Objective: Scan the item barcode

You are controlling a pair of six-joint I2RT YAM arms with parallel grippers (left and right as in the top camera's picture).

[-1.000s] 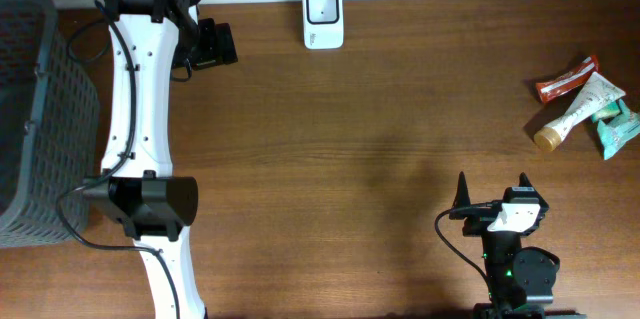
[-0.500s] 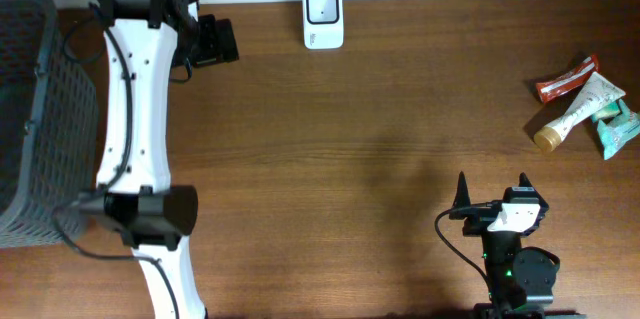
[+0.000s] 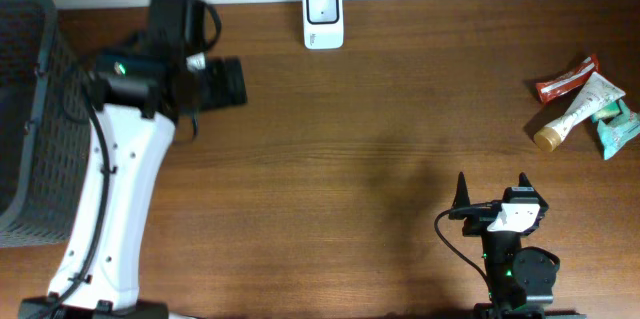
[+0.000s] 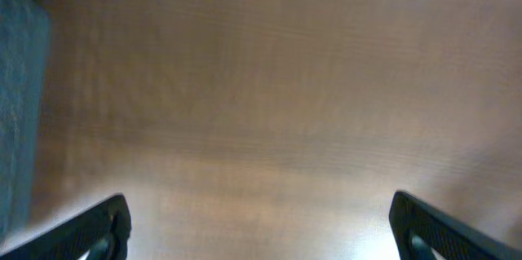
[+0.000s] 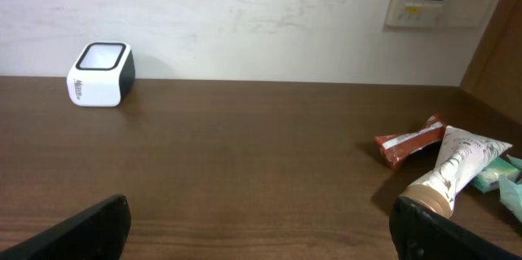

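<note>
Overhead: left hand (image 3: 228, 83) shifted nearer, rightward; right hand (image 3: 492, 192) unmoved.

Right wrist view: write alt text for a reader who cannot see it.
The right gripper hangs open and empty over a brown wooden table, one dark finger at each lower corner. At the picture's right lie a red packet, a white tube and a teal packet; a small white scanner stands far left by the pale wall.

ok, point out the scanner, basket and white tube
scanner (image 3: 322, 16): overhead view, top face.
basket (image 3: 20, 119): overhead view, bare mesh inside.
white tube (image 3: 583, 109): overhead view, middle of its body.
</note>
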